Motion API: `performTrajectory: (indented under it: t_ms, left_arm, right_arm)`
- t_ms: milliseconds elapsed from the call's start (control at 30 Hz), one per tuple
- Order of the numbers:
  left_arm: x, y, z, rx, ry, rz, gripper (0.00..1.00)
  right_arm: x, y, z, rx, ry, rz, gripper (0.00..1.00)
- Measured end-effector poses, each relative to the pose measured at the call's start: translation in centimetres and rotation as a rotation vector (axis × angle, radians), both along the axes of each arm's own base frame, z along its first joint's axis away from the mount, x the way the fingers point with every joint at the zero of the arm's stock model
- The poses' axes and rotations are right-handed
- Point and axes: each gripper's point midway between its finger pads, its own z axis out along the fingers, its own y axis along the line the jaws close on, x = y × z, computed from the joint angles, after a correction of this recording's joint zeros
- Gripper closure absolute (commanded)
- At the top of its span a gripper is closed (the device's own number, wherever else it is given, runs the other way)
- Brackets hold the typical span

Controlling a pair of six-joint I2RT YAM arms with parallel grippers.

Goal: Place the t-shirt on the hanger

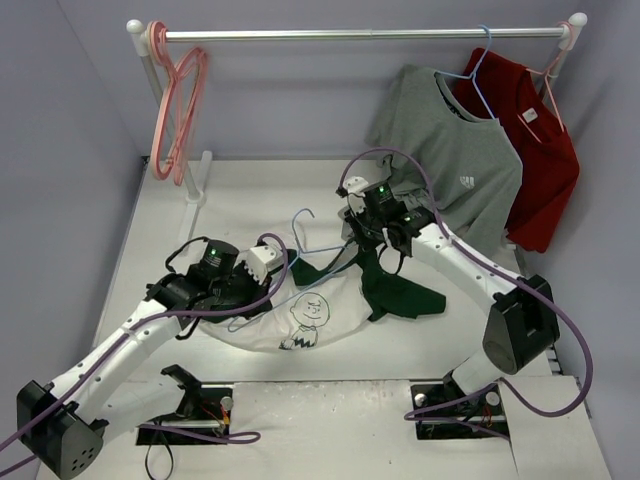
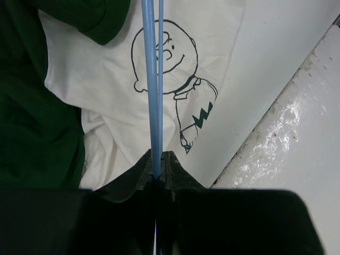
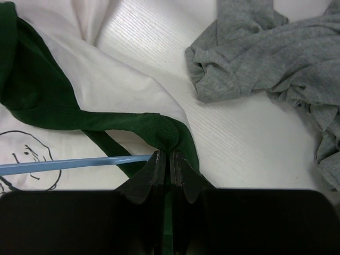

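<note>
The t-shirt (image 1: 300, 330) lies in a soft heap on the bench (image 1: 250, 190), between the two arms. Its cartoon face looks up, and its dark green parts are bunched at the far side. The blue hanger (image 2: 151, 79) is over the white front of the t-shirt, with its hook pointing to the back wall.

I think the job is partly done. Both arms have a grip, one on each thing, but the t-shirt is not on the hanger yet. The thin blue bars are on top of the cloth, not inside it. One end of the hanger comes close to the green edge, but I cannot tell if it goes under. The hanger's ends must go in through the neck hole, and the shoulders must sit on them.

The left jaws are closed tight on the thin bars of the hanger. The right jaws are closed too, pinching a fold of the green edge of the t-shirt.

Behind, a grey shirt (image 1: 455, 160) and a red shirt (image 1: 540, 150) hang on a rail (image 1: 360, 34)
</note>
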Motion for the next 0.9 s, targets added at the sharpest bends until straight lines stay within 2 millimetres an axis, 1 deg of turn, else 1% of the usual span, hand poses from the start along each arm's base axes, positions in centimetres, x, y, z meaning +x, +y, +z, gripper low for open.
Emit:
performTrajectory:
  t_ms: [133,233,400,500,600,700,800,900]
  left_arm:
    - [1.0,-0.7,-0.1,-0.038,-0.064,-0.002,1.00]
    - [1.5,-1.3,0.0,-0.077,-0.104,-0.013,1.00]
    - [2.5,-2.9,1.9,-0.163,-0.171,-0.044,1.00]
    - [2.9,-3.6,3.0,-0.208,-0.199,-0.053,1.00]
    - [3.4,-4.3,4.4,-0.253,-0.233,-0.059,1.00]
    - [3.8,-4.9,5.7,-0.300,-0.267,-0.067,1.00]
    - [4.0,-5.5,6.5,-0.337,-0.283,-0.070,1.00]
    - [4.1,-6.0,6.6,-0.375,-0.279,-0.075,1.00]
  right_arm:
    - [0.2,0.9,2.8,0.042,-0.039,0.037,1.00]
    - [0.3,1.6,5.8,0.081,-0.090,0.072,1.00]
    - [0.0,2.4,11.3,0.141,-0.181,0.141,1.00]
    - [-0.6,2.9,13.8,0.171,-0.222,0.183,1.00]
    - [-1.5,3.7,15.4,0.190,-0.248,0.227,1.00]
    - [-2.6,4.7,16.0,0.210,-0.248,0.271,1.00]
    - [-3.4,5.7,16.4,0.225,-0.248,0.307,1.00]
    - [-4.3,6.8,16.9,0.239,-0.251,0.344,0.99]
